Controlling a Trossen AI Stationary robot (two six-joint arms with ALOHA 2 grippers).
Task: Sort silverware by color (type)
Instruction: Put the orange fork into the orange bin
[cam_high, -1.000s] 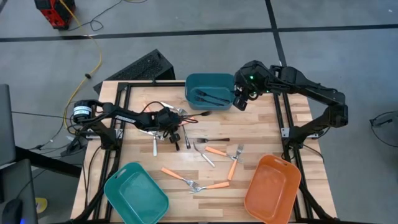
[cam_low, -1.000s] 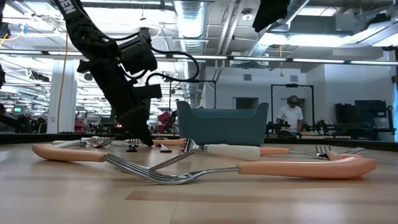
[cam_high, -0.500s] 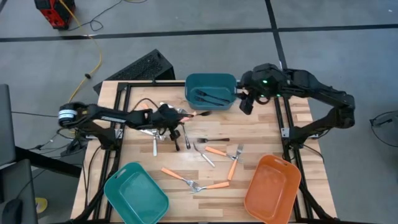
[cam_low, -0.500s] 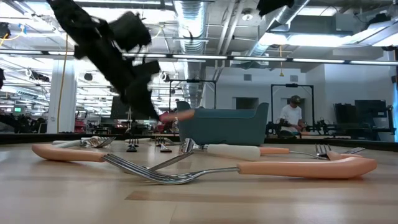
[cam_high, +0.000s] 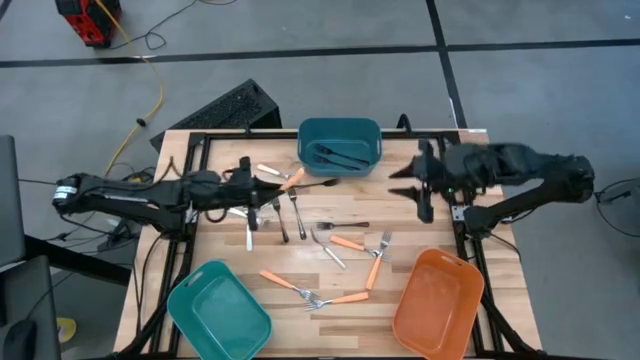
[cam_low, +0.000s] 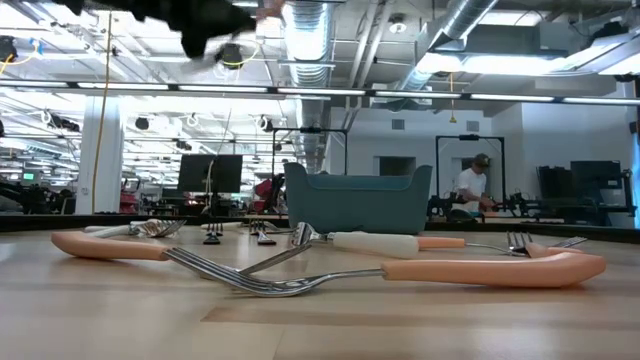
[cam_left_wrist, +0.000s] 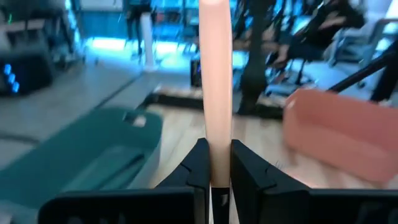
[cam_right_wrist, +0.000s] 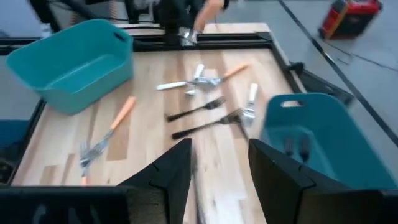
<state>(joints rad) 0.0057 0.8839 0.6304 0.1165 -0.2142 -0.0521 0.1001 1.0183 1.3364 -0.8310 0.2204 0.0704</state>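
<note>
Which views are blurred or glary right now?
Left wrist view: the orange handle between the fingers is fairly sharp, the room behind smeared. Low view: the near forks are crisp, the arm at the top is a dark streak, ceiling lights glare. Right wrist view: soft all over.

Bright even overhead light, soft shadows, both wrist views motion-blurred

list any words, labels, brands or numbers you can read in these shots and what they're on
None can be read.
The teal bins, the orange bin and the silverware carry no visible print.
Anything in the room behind the table is too small or blurred to read.
</note>
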